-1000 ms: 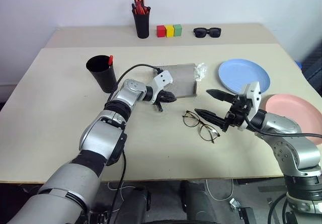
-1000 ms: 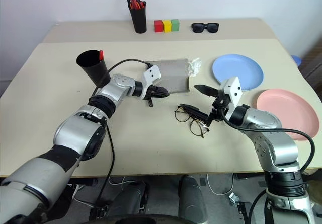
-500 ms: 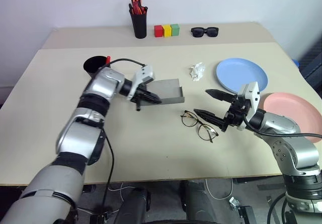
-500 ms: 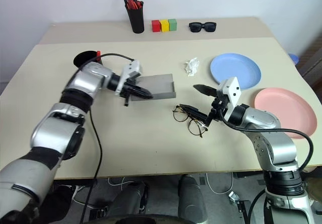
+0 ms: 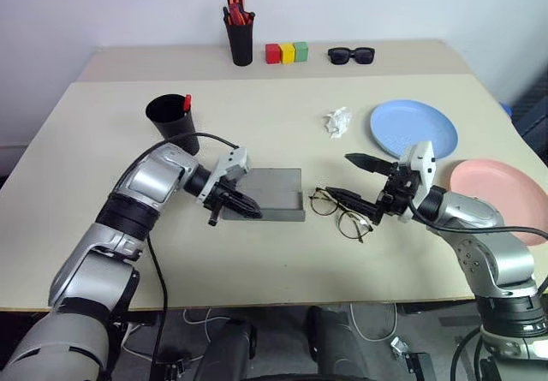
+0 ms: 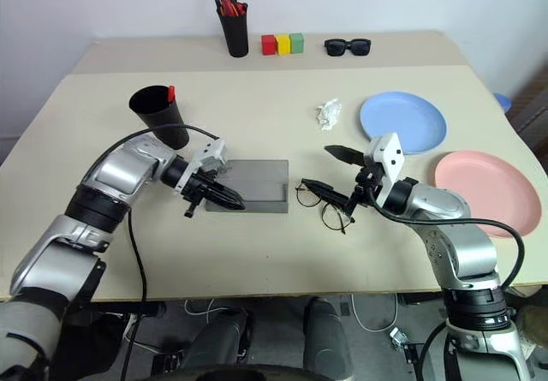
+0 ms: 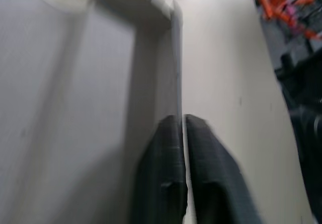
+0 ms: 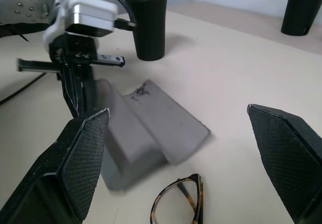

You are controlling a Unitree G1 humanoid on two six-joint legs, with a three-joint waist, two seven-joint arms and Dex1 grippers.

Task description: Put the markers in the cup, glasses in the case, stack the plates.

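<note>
— Grey felt, that's the case: it lies open on the beige surface, between the two arms.

— And the left gripper?

— Its fingers look pinched on the case's near edge, almost together with the thin rim between them, though the wrist picture is too blurred to be sure of the hold.

— The right one?

— The right gripper hangs with its fingers spread wide and nothing between them, just above the glasses, which lie on the surface right beside the case.

— The rest?

— The marker stands in the black cup, red cap up, behind the left arm. The blue plate and the pink plate lie side by side, unstacked, on the robot's right. A crumpled white scrap sits near the blue one.
</note>
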